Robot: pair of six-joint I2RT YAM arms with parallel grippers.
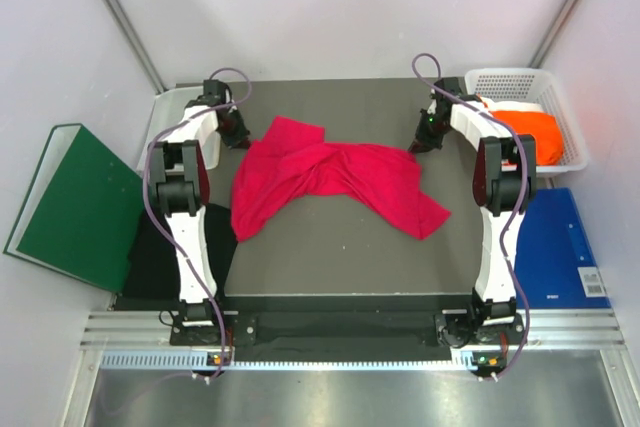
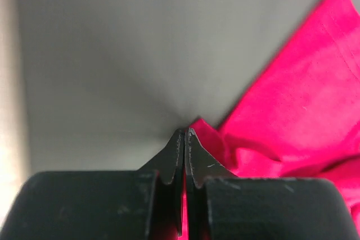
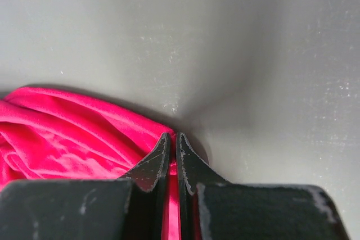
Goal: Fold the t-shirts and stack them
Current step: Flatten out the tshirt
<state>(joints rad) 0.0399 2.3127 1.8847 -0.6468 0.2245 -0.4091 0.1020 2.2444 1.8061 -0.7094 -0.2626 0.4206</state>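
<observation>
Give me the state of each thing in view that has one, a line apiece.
crimson-pink t-shirt, unfolded, rumpled on the table, pinched at both ends
left gripper, shut on the crimson-pink t-shirt
right gripper, shut on the crimson-pink t-shirt
orange t-shirt, bundled in the white basket
black t-shirt, lying at the table's left edge, not held
green binder, closed

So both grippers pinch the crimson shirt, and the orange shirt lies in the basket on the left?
Wrong side: the top view shows the basket holding the orange shirt on the right. The left gripper and right gripper do pinch the crimson shirt.
</observation>
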